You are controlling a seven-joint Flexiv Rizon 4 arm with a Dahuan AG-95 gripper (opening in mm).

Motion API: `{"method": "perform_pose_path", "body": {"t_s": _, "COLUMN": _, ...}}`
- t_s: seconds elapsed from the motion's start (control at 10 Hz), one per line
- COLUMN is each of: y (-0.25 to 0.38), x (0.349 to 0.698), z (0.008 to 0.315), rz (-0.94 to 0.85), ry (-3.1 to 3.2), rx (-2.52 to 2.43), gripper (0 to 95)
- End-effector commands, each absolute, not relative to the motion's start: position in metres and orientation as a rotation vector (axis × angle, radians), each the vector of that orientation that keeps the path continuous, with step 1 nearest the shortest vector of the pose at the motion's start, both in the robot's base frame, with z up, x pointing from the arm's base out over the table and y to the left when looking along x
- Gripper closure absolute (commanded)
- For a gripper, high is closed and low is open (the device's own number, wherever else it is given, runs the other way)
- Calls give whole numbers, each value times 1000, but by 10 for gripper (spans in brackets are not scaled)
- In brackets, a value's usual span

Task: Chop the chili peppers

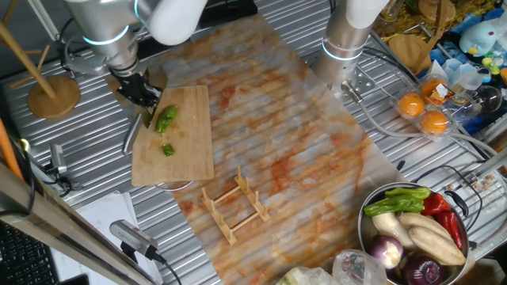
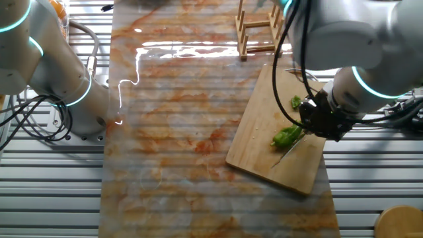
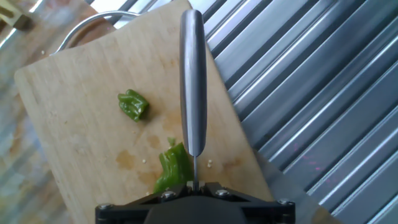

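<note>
writing: none legible | chili peppers [image 3: 172, 171]: glossy bright green, cut; large piece beside knife [image 3: 192, 87] near cutting board [image 1: 190, 150] edge, small chunk [image 3: 133, 104] apart toward board's middle | gripper [image 1: 143, 93]: jaws pinching knife, blade beside large piece

Dark gripper [image 1: 142, 93] poised over the far left corner of the wooden cutting board [image 1: 190, 154], closed on a thin blade [image 1: 147, 119] angled down beside the larger chili piece [image 1: 165, 118]. Smaller chili chunk [image 1: 168, 150] just below that, nearer the board's middle, apart from the fingers. Wooden stand [image 1: 49, 89] off to the hand's left. Slatted wooden rack [image 1: 234, 206] well below and right of the hand on the orange-streaked mat [image 1: 301, 150]. Steel bowl [image 1: 366, 229] of mixed vegetables far right, 2 oranges [image 1: 422, 112] in a clear tray beyond.
</note>
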State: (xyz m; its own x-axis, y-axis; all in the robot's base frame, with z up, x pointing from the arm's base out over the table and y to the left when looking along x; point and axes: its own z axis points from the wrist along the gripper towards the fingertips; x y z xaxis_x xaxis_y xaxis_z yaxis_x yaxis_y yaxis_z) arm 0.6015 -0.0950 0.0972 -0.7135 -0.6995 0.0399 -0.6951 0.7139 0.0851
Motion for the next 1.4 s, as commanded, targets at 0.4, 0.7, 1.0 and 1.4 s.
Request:
{"method": "perform_pose_path", "body": {"t_s": 0.4, "y": -92, "x": 592, "z": 99, "rz": -141, "ry": -2853, "rx": 1132, "gripper": 950}}
{"method": "perform_pose_path", "body": {"t_s": 0.7, "y": -85, "x": 587, "z": 93, "rz": -137, "ry": -2858, "rx": 1094, "gripper": 950}}
{"method": "perform_pose_path", "body": {"t_s": 1.0, "y": -83, "x": 587, "z": 96, "rz": -150, "ry": -2861, "rx": 1089, "gripper": 950}}
{"method": "perform_pose_path", "body": {"t_s": 1.4, "y": -78, "x": 588, "z": 98, "rz": -132, "ry": -2850, "rx": 1079, "gripper": 950}}
